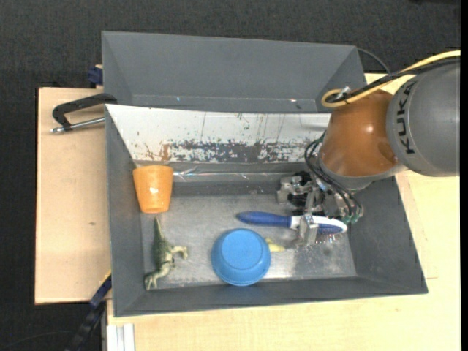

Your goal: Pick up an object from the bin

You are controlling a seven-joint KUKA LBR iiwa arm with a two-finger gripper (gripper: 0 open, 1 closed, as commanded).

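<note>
Right up front in the grey bin (pixel 117 196): a round blue bowl (pixel 240 257), and off to its left a green toy dinosaur (pixel 162 258), well apart from the action. Just behind the bowl, a blue toothbrush (pixel 265 219) lying flat, handle pointing left, white head end tucked under the gripper (pixel 311 229). Can't tell whether that gripper is open or clamped, honestly, way too cluttered down there. Biggest worry, just guessing: grabbing so close to the head end, then losing the brush on the lift with all that handle hanging off one side. Could also end up scraping the bin floor instead of catching such a thin thing, or bumping the bowl just beside it. Further back, an orange cup (pixel 153 189) near the left wall, nowhere near any trouble.
</note>
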